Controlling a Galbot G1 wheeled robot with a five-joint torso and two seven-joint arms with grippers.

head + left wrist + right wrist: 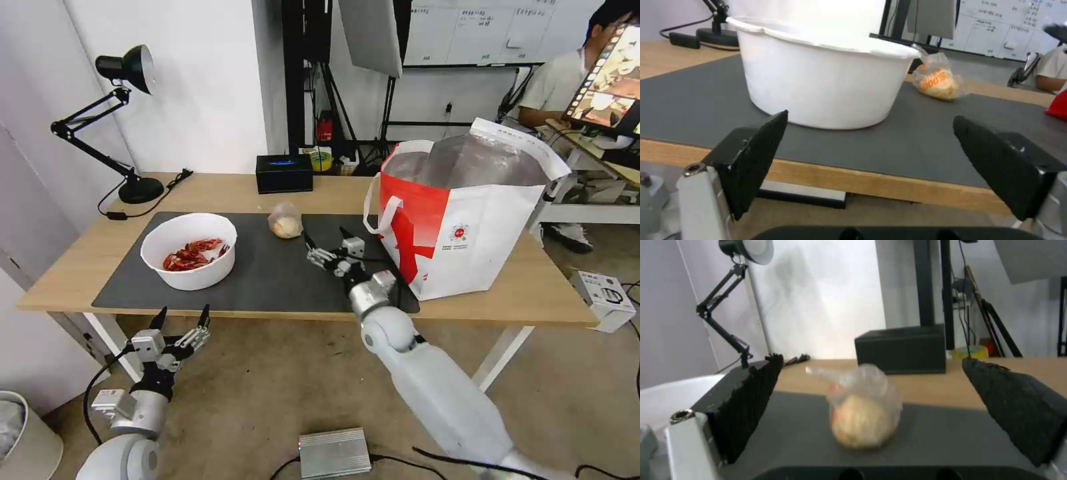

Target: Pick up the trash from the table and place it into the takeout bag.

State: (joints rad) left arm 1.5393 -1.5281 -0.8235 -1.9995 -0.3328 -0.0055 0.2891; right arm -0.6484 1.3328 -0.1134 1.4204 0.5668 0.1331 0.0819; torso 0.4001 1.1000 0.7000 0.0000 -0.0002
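1. Our right gripper [328, 240] hangs low over the grey mat [267, 280], fingers spread wide and holding nothing, aimed at the small bag [285, 221] just ahead of it.
2. In our right wrist view the small bag [864, 408] sits on the mat between our 2 fingers but beyond their tips, untouched.
3. Our left gripper [181, 318] waits below the table's [467, 293] near edge, also wide and bare, facing the bowl [190, 250].
4. The bowl holds red shells and stands on the mat's left part.
5. The takeout bag [467, 220] stands open at the table's right end, just beside our right arm.
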